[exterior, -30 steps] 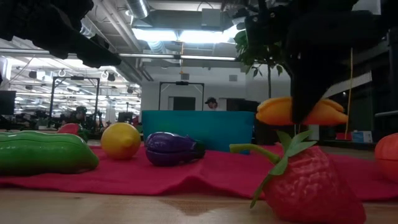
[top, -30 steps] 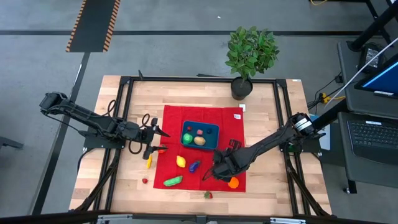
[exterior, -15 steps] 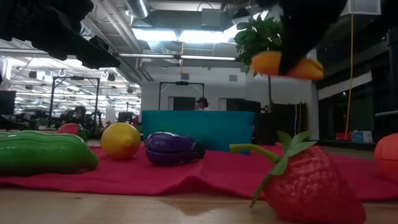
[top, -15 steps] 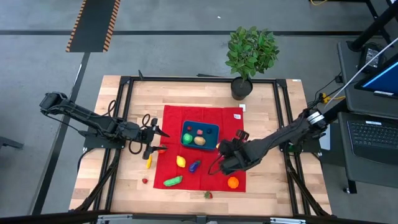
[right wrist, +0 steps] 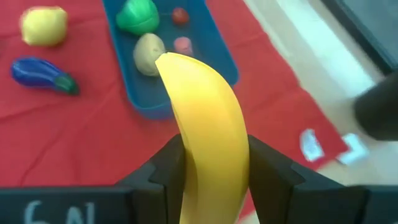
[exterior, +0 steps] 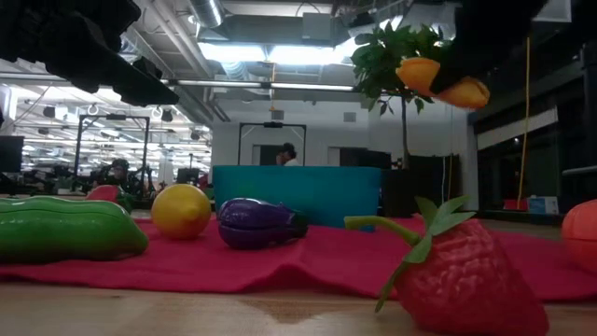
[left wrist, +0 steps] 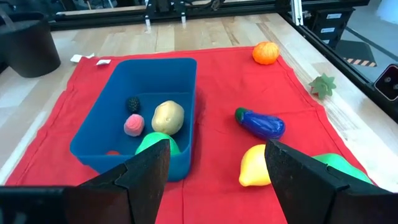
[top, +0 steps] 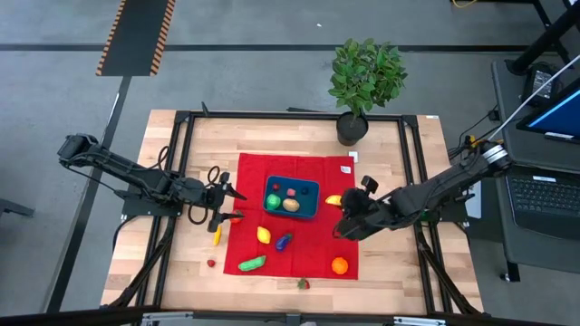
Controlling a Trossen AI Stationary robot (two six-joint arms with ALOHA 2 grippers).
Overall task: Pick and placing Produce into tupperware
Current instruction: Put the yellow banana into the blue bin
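Right end effector [top: 342, 205] pinching a yellow plastic toy banana [right wrist: 205, 143] above the red cloth [top: 319, 240], right of the frame's centre.

The dark teal rectangular plastic container [top: 291, 198] sits mid-frame, holding small toy produce. Left end effector [top: 232, 205] hangs spread at the cloth's left edge.

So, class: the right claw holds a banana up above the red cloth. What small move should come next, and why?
Probably carry the banana sideways until it is over the tupperware: the right claw grips it beside the container's edge, not above it.
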